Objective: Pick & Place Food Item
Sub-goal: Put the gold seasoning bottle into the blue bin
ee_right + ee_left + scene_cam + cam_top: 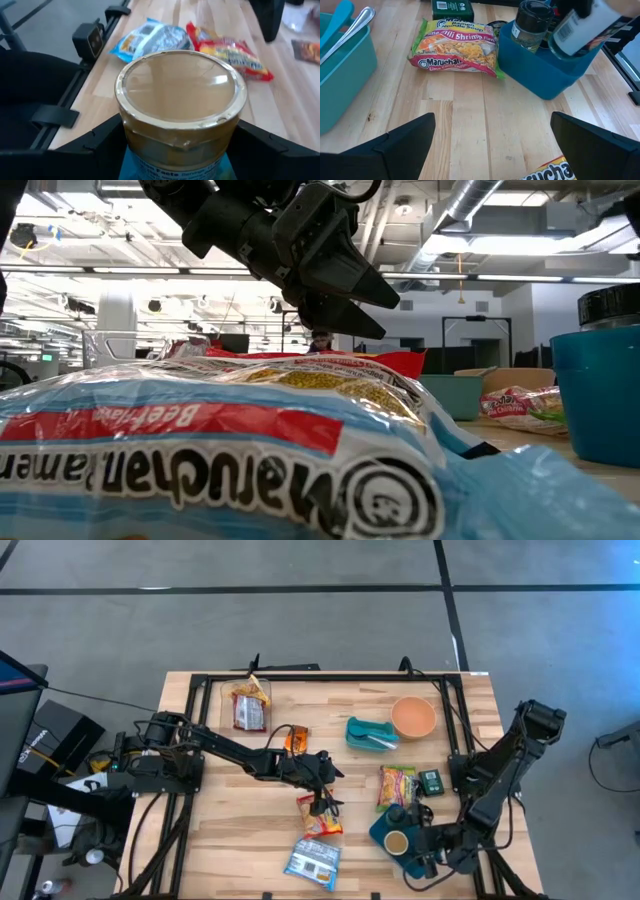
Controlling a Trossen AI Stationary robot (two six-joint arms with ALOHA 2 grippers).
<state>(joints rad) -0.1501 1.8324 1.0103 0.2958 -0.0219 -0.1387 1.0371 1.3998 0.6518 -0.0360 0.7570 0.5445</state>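
Observation:
My left gripper [325, 783] is open and empty, hovering just above a red and yellow ramen packet [320, 816] that lies flat mid-table. A corner of that packet [551, 172] shows below the fingers in the left wrist view. My right gripper [410, 846] is shut on a can with a tan foil lid [180, 87] at the near side of a blue container [385, 830]. A spice jar [532, 25] stands in that container. A Lime Chili Shrimp ramen packet [454, 47] lies flat beside it. My right gripper pinches the can's side wall just below the lid rim [131, 134] between its two fingers, one on each side. The can stands upright in the hold, lid up. Its bottom is hidden, so I cannot tell whether it rests on anything.
A blue ramen packet [313, 862] lies near the front edge. A teal tray with utensils [370, 733], an orange bowl [413, 717], a small green box [431, 781], an orange packet [295, 738] and a dark red packet [248, 707] lie farther back.

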